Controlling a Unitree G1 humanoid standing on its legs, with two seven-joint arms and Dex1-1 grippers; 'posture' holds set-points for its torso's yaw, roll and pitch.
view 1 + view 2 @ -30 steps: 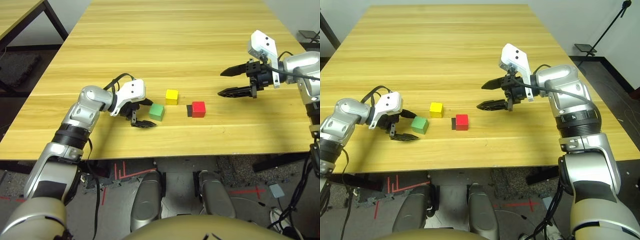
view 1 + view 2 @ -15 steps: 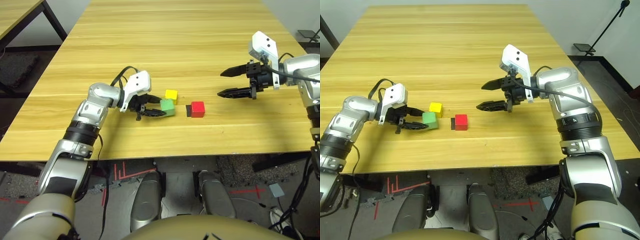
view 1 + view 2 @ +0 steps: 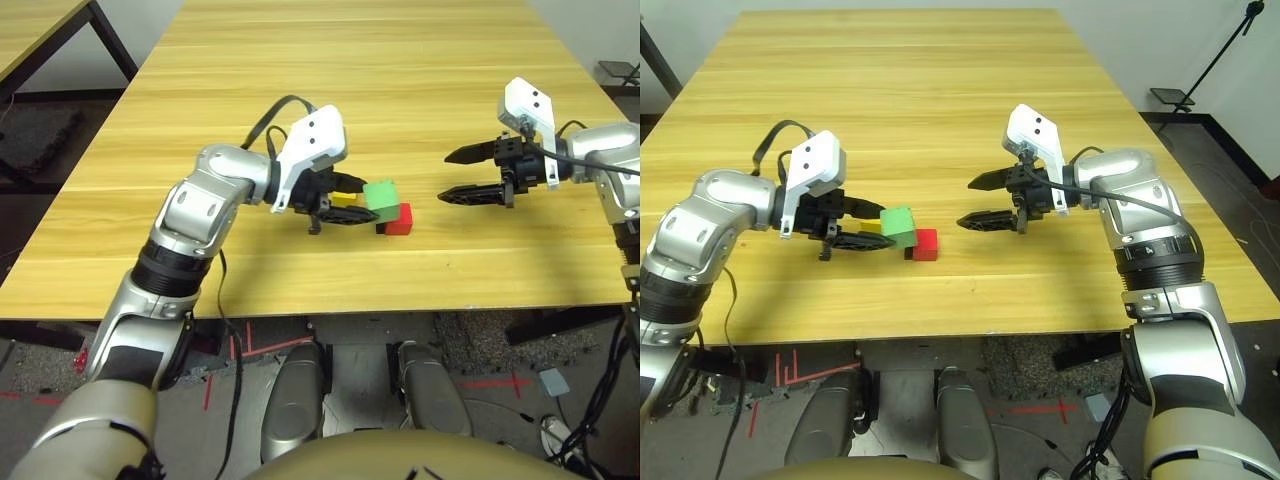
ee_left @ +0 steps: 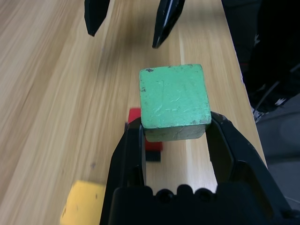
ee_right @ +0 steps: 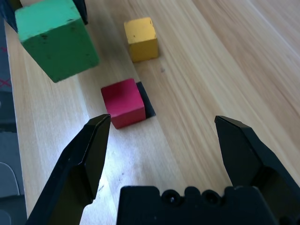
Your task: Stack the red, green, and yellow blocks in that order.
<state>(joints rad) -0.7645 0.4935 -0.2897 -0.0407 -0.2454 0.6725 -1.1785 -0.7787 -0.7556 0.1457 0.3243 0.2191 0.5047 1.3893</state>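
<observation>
Wooden table (image 3: 330, 100), green block (image 4: 176, 98) held above

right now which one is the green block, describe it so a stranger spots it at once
Over the wooden table, look to the left gripper. The green block is pinched at its tip, held up, while the red and yellow blocks sit on the tabletop.

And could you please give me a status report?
Left end effector shut on green block, lifted; right end effector open; red block on table, top clear.
</observation>
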